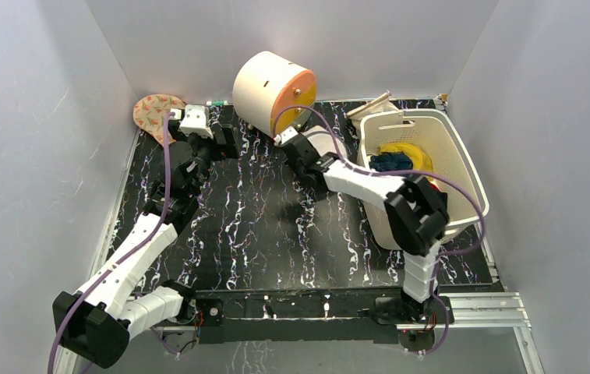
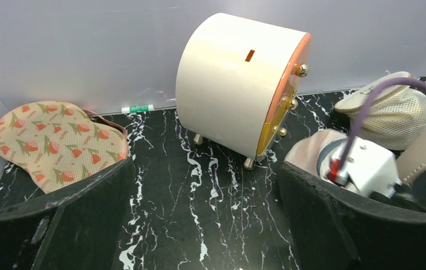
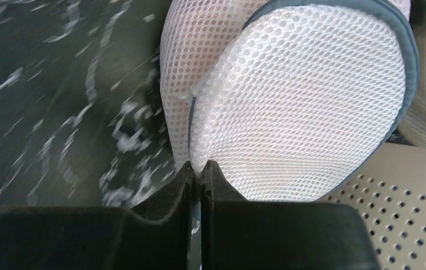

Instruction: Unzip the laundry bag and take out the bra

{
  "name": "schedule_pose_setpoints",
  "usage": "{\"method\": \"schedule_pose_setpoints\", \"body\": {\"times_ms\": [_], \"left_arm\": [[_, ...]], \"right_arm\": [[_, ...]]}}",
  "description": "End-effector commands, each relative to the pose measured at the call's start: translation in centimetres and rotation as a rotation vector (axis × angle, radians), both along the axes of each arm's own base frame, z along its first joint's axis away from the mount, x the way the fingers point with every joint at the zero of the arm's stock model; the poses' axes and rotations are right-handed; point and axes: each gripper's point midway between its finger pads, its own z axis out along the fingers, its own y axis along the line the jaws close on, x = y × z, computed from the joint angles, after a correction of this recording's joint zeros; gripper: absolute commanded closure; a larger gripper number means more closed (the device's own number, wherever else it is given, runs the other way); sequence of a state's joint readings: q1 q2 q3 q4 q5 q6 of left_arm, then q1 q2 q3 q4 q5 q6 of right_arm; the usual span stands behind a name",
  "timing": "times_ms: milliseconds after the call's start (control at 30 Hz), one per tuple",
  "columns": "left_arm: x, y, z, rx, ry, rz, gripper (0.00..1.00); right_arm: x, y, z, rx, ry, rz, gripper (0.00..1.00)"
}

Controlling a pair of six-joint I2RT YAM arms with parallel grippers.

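Right gripper: closed, fingertips pressed together on a thin fold of white mesh at the edge of the bag.
Pinched part: mesh fold or zipper pull, cannot tell which; a thin grey strip runs up from the fingertips.
Bag, look: white honeycomb mesh, bulging, with a blue-grey band around the rim.
Bag, place: on the table, to the right of the cabinet's orange face, between cabinet and basket.
Bag, top view: partly seen, just beyond the right gripper.
Bag, left wrist view: partly seen behind the right arm's white wrist camera, near the cabinet's feet.
Zipper: open or shut, cannot tell.
Bra: not made out; only a faint pinkish tint shows through the mesh in the right wrist view.
Left gripper: jaws spread wide, holding nothing, over bare table at back left, pointed at the cabinet.
Cabinet: cream drum on small feet, lying on its side, orange face with gold knobs turned toward the basket.
Basket: cream, at the right side, with dark blue and yellow clothes inside.
Pad: beige with orange flower print, flat in the back left corner, well apart from the bag.
Cream mesh item: just beyond the bag, on the basket side; what it is cannot be told.
Tube: small, white and green, lying along the back wall between pad and cabinet.
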State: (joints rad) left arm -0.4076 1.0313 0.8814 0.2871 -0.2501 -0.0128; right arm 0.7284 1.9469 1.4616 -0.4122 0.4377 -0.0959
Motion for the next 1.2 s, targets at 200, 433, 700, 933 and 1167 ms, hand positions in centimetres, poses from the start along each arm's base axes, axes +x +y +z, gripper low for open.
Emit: {"method": "schedule_pose_setpoints", "body": {"times_ms": [200, 433, 700, 933, 1167], "left_arm": [[-0.5, -0.9, 1.3, -0.074, -0.032, -0.051, 0.02], [-0.1, -2.5, 0.2, -0.096, 0.011, -0.117, 0.02], [-0.3, -7.3, -1.4, -0.115, 0.043, -0.360, 0.02], [-4.0, -12.2, -3.7, -0.006, -0.082, -0.720, 0.02], [-6.3, -14.5, -7.2, 0.254, -0.146, -0.858, 0.11]], "right_arm": [[-11.9, 3.9, 5.6, 0.463, 0.073, 0.375, 0.94], [-13.1, -1.8, 5.8, 0.428, -0.003, 0.170, 0.81], [-11.9, -7.2, 7.5, 0.348, -0.123, -0.113, 0.70], [-11.7, -6.7, 9.2, 0.393, -0.148, -0.098, 0.52], [-12.1, -6.4, 10.5, 0.417, -0.150, -0.065, 0.43]]}}
